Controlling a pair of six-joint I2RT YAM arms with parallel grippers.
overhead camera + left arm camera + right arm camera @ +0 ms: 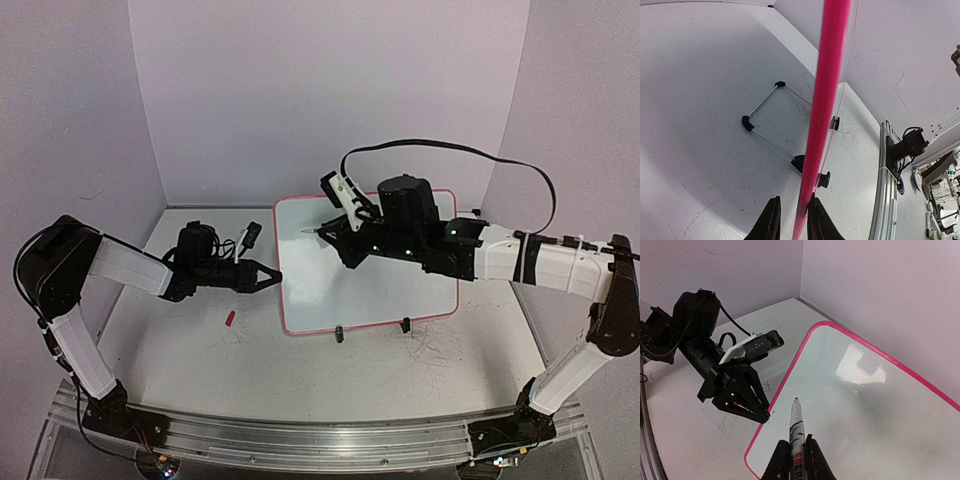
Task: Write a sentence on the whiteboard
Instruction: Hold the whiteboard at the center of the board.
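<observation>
— Where's the whiteboard sitting?

— Tilted up in the middle of the surface, turned a little askew, its two black clip feet on the near edge. The back edge is raised off the surface.

— And the left tool?

— Right at the board's left edge, low to the surface. From its own camera the red rim runs straight up between its fingers, one on each side. The right-hand one looks pressed against the rim; on the other side there seems to be a sliver of space. I cannot tell whether it truly pinches the board.

— The right tool?

— Clamped together on a marker, a white barrel with black markings and a red label. It reaches in from the right, over the far left part of the board, and the tip points toward the left edge. Whether the tip touches the panel, I cannot tell.

— Anything else lying about?

— A small red piece lies on the surface, just left of the board's near corner. Grey scribbles mark the surface in front of the right clip foot.
</observation>
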